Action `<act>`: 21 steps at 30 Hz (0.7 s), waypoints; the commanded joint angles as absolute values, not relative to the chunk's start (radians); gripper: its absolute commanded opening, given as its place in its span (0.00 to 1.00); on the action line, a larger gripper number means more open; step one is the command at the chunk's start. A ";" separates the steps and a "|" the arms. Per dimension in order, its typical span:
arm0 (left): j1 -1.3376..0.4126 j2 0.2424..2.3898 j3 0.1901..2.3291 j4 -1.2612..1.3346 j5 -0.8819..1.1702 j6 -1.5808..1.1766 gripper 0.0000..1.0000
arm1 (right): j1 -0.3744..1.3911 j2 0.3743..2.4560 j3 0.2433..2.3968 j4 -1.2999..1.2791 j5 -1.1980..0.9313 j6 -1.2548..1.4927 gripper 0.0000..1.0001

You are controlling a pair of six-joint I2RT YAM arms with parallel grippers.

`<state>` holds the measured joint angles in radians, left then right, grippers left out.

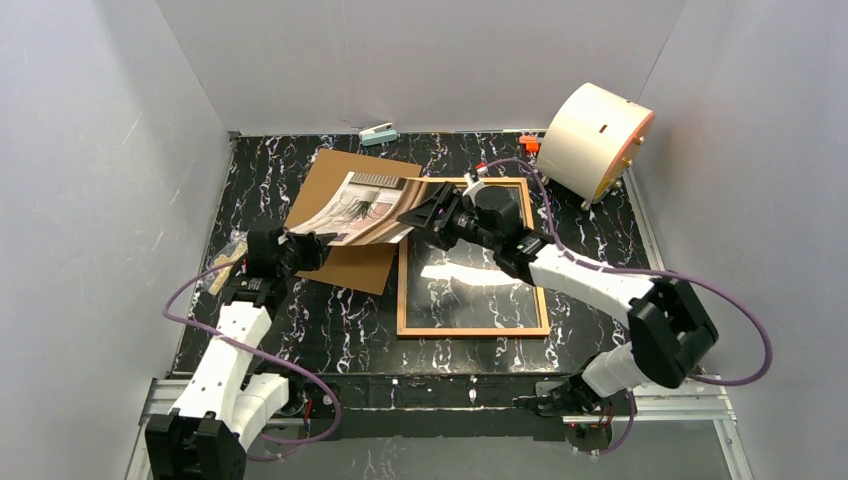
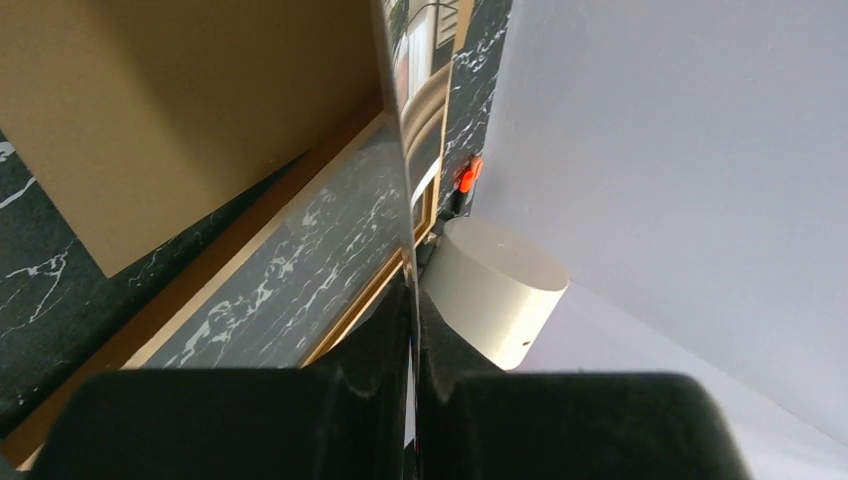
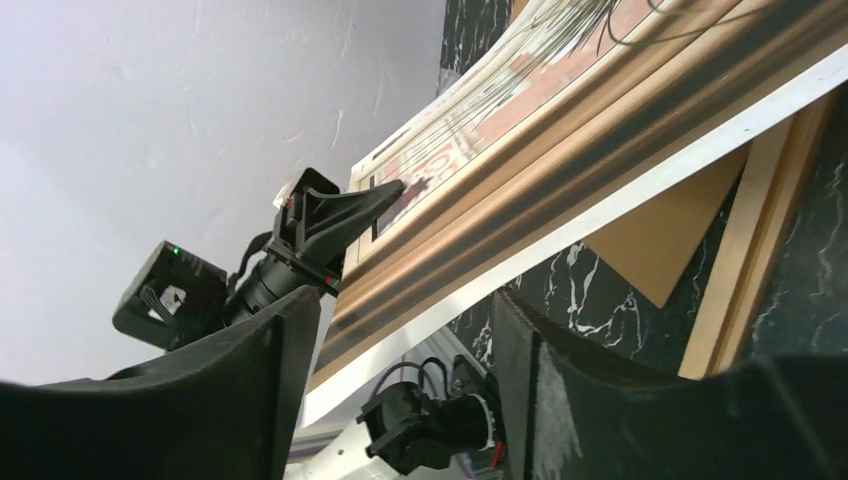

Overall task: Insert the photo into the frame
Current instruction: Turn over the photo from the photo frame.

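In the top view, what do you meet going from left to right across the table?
left gripper → photo → right gripper → frame → white drum

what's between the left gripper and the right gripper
The large striped paper plant photo, lifted and bowed over a flat brown backing board: left gripper pinches one edge, right gripper is at the other. Top view.

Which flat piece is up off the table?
The striped plant photo, pinched in the left pincer; the brown board and wooden frame lie flat.
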<state>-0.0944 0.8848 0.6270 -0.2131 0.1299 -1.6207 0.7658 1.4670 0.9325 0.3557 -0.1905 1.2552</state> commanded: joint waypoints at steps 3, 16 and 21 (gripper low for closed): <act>-0.091 0.871 0.706 -0.279 0.100 -1.569 0.00 | 0.746 1.275 0.889 0.286 -0.105 0.977 0.78; -0.091 0.884 0.840 -0.375 0.154 -1.539 0.00 | 0.746 1.138 0.735 0.327 -0.243 -0.081 0.85; -0.091 0.883 0.864 -0.396 0.170 -1.540 0.00 | 0.746 1.164 0.694 0.418 -0.305 -0.231 0.84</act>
<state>-0.0944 0.8886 0.8238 -0.3439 0.1490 -1.5543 0.7464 1.1568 0.7208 0.2901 -0.2379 0.0010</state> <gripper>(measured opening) 0.008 0.842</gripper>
